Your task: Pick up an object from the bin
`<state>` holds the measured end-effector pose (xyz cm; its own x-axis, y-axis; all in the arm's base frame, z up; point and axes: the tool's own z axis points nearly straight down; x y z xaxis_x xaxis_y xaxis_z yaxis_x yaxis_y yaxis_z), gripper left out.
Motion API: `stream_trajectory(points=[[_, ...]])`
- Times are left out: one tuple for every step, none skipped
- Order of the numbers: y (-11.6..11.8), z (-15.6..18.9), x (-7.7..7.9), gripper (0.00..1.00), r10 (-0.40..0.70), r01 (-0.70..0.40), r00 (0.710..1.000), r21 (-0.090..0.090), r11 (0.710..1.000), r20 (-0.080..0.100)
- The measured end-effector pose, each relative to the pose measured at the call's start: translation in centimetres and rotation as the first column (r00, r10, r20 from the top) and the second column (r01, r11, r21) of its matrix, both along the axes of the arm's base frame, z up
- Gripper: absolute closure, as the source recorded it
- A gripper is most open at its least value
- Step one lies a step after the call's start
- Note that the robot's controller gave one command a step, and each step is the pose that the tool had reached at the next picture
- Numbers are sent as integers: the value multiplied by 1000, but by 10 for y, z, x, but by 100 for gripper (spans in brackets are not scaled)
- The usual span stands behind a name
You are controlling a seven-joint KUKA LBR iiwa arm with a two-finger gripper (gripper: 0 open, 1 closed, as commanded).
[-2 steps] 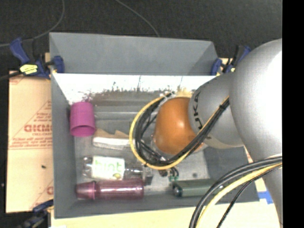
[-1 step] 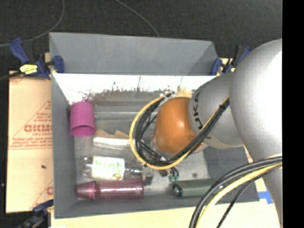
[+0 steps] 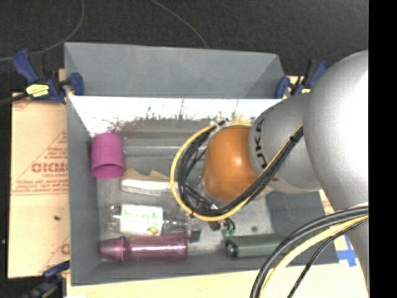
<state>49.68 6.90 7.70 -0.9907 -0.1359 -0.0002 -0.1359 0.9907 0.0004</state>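
The arm's wrist, under its orange domed cover [image 3: 228,160], hangs low over the middle of the grey metal bin [image 3: 173,70], towards its near wall. The cover hides the jaws, so I cannot tell whether they are released or clenched, nor which thing they are over.

Three things lie nearest:
- **Clear plastic bottle with a white and green label [image 3: 139,219]:** it lies just left of the wrist.
- **Long translucent purple tube [image 3: 146,248]:** it lies along the near wall, just in front of the bottle.
- **Dark green pen-like cylinder [image 3: 255,247]:** it lies to the right, also along that wall.

All three look light. The packet probably crinkles and slips (a poor hold on its flat face), so its edge seems the better place. The tube and the cylinder look stiff and smooth and likely to roll, so each is best taken across its middle, though the wall beside them leaves little room.

A pink plastic cup [image 3: 107,156] on its side and a pale flat piece [image 3: 146,184] lie farther off to the left.
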Motion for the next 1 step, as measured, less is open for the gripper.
stream_trajectory(points=[[0,22,-1,100,1,-1,1000,0,1000,-3]])
